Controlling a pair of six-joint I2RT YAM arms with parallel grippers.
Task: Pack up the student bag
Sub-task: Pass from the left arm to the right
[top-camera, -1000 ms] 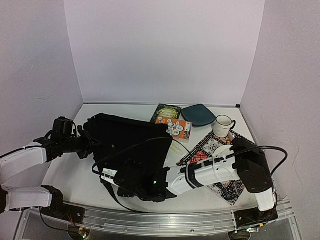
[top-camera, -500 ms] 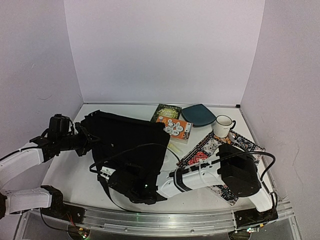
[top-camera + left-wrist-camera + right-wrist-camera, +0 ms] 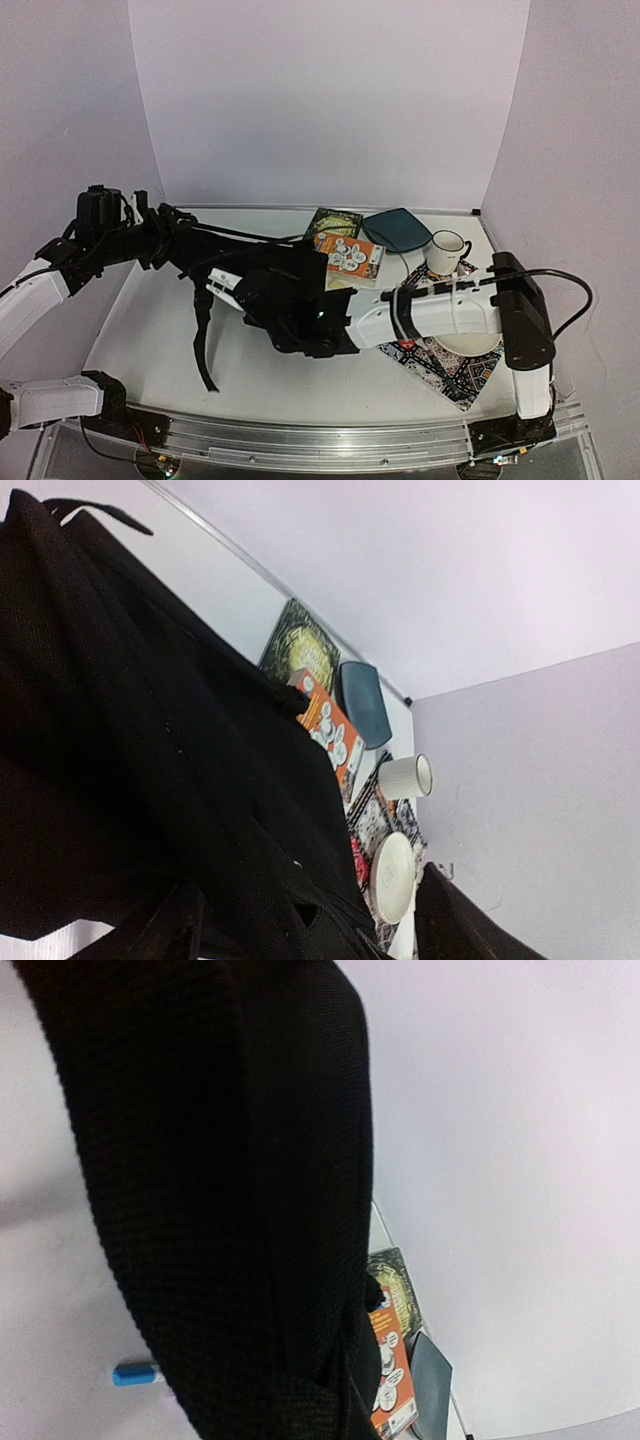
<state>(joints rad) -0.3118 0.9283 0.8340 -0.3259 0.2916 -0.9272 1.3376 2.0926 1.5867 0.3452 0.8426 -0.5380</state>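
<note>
Far left, your L gripper (image 3: 158, 236) sits high above the table (image 3: 130, 330), right at the upper-left edge of the student bag (image 3: 280, 265). In the L wrist view its fingers (image 3: 450, 925) stand spread apart w/ black bag fabric filling the space between them. You can't tell whether either pad touches the cloth.

The student bag is left of centre, stretched between your two grippers. Its left end is raised, and one black strap (image 3: 203, 340) hangs down toward the tabletop.

Next, your R arm reaches across from the right, and the R gripper (image 3: 255, 300) is buried in the bag's lower front. Its jaws are pressed together. The R wrist view is about half black weave right up at the cam, so it reads as a pinch on the bag fabric. That same view shows a small blue-tipped item (image 3: 135, 1373) lying on the table beside the bag.

Right of the bag, toward the back, a dark green book (image 3: 335, 222) lies w/ an orange box (image 3: 350, 255) just in front of it, overlapping it. The box touches the bag's right edge. A teal pouch (image 3: 398, 230) lies just right of the book. The white mug (image 3: 447, 250) stands upright near the pouch, at the back corner of a patterned mat (image 3: 450, 378). A white plate (image 3: 470, 342) rests on that mat, partly under your R arm.
</note>
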